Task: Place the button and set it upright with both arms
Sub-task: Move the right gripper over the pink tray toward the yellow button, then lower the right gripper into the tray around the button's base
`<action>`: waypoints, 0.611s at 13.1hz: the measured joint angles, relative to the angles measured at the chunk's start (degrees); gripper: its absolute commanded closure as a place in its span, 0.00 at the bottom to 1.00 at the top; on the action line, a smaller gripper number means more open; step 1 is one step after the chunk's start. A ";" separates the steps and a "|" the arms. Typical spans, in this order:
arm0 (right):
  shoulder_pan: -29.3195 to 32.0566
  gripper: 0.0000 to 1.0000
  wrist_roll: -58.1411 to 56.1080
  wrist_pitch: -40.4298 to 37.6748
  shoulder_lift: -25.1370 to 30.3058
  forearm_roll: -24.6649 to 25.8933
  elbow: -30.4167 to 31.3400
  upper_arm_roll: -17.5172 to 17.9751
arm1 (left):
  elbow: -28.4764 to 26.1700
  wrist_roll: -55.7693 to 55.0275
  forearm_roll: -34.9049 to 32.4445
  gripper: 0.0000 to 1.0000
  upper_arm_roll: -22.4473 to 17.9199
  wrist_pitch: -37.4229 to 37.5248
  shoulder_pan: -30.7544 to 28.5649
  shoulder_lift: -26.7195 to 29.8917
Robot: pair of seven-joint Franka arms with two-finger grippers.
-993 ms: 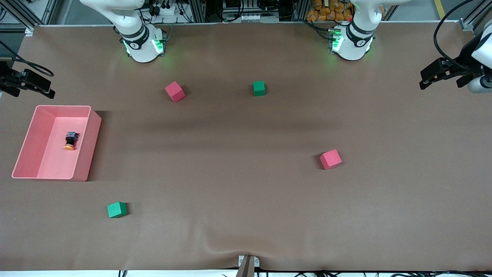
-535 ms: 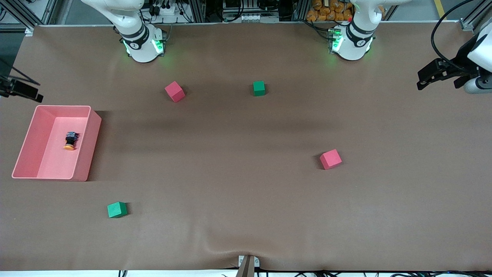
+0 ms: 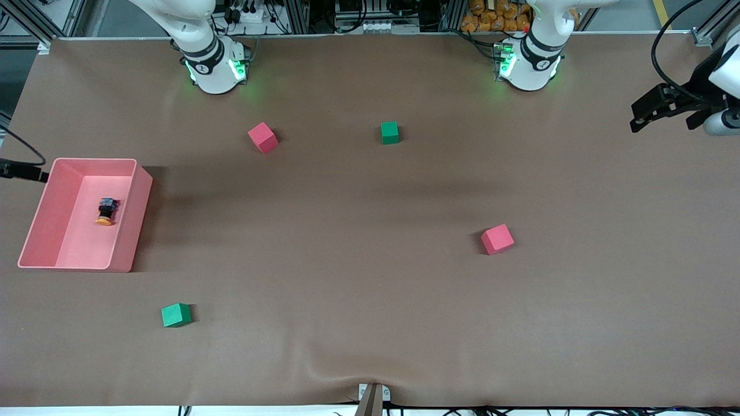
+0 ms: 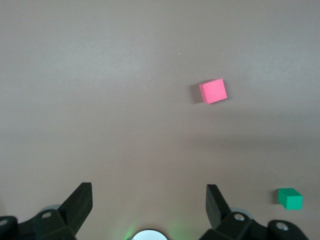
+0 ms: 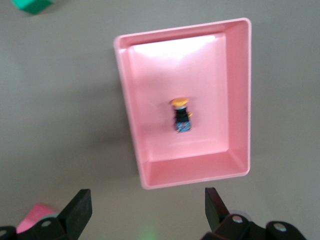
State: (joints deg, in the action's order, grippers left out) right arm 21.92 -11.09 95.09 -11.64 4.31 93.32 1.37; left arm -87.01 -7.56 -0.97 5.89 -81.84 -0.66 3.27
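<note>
The button (image 3: 105, 211) lies on its side on the floor of the pink tray (image 3: 130, 214) at the middle left of the front view, orange cap pointing toward the camera's edge of the table, black body toward the robots' bases; it touches neither wall. The right gripper (image 5: 145, 207) hangs high over the tray's end nearest the robots, jaws spread wide and empty; in the right wrist view the button sits between the two fingertips' lines, which suggests the arm is lined up for a descent into the tray. The left gripper (image 3: 650, 111) hangs at the upper right of the front view, over the table's edge at the left arm's end, jaws likewise wide apart and holding nothing; it appears to be waiting for a handover. Judged from this layout, no pick has begun. Other items: two red cubes (image 3: 263, 137) (image 3: 497, 239) and two green cubes (image 3: 389, 132) (image 3: 176, 315) scattered on the brown table (image 3: 370, 277), all well apart from the tray. The likeliest obstruction is the tray walls, which limit how the fingers may approach the low-lying button.
</note>
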 measured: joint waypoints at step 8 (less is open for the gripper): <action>2.97 0.00 -5.05 15.76 -12.98 -0.01 4.21 0.05 | -0.02 -0.45 0.00 0.00 0.00 1.52 -0.02 0.21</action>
State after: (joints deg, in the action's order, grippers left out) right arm 24.89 -16.14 110.85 -24.61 4.30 97.53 1.42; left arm -87.03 -8.01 -0.97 5.90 -80.32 -0.68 3.48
